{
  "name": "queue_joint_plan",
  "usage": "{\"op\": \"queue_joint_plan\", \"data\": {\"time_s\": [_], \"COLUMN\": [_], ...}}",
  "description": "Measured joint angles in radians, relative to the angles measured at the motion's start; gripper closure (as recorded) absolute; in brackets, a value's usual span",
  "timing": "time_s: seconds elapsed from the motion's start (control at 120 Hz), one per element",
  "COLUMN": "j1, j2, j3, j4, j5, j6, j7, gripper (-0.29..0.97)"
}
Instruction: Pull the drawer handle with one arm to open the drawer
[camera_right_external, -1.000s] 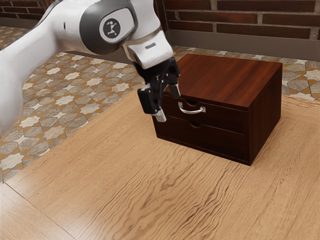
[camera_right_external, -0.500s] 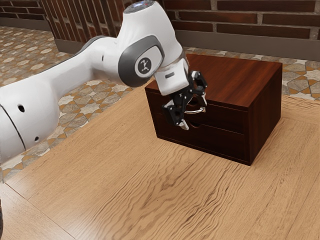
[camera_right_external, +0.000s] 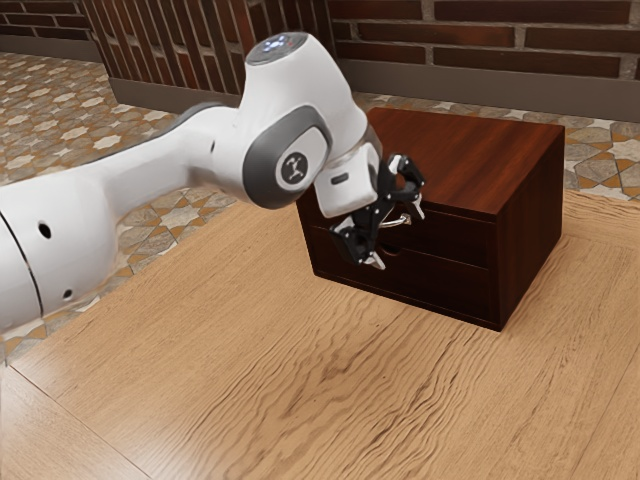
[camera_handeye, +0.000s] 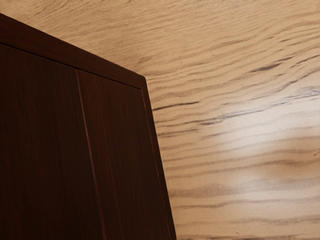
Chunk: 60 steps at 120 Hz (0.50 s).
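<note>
A dark red-brown wooden cabinet (camera_right_external: 470, 150) stands on the table at the exterior view's right. Its front holds an upper drawer (camera_right_external: 450, 235) and a lower drawer (camera_right_external: 440, 282), both sitting flush with the front. The upper drawer carries a small silver handle (camera_right_external: 401, 217). My black gripper (camera_right_external: 393, 227) is right at that handle, open, one finger above it and one below. I cannot tell whether either finger touches it. In the wrist view the cabinet's dark front (camera_handeye: 60, 150) with its panel seams is close under my hand.
The light wooden table (camera_right_external: 300, 380) stretches wide in front of the cabinet and shows beside it from the wrist (camera_handeye: 240, 125). Patterned floor tiles (camera_right_external: 100, 150) and a brick wall (camera_right_external: 480, 40) lie behind. My white arm crosses the table from the exterior view's left.
My arm has swung toward the exterior view's right and dropped lower. The hand went from just short of the cabinet's front corner to the upper drawer's handle. The drawer has not moved.
</note>
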Motion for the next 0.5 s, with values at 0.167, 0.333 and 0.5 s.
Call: {"op": "queue_joint_plan", "data": {"time_s": [0.167, 0.333, 0.5], "j1": [0.007, 0.033, 0.052], "j2": [-0.014, -0.038, -0.045], "j3": [0.0, 0.002, 0.002], "j4": [-0.011, -0.031, -0.039], "j5": [-0.002, -0.002, -0.001], "j6": [0.017, 0.002, -0.014], "j7": [0.0, -0.031, -0.074], "gripper": [0.0, 0.0, 0.0]}}
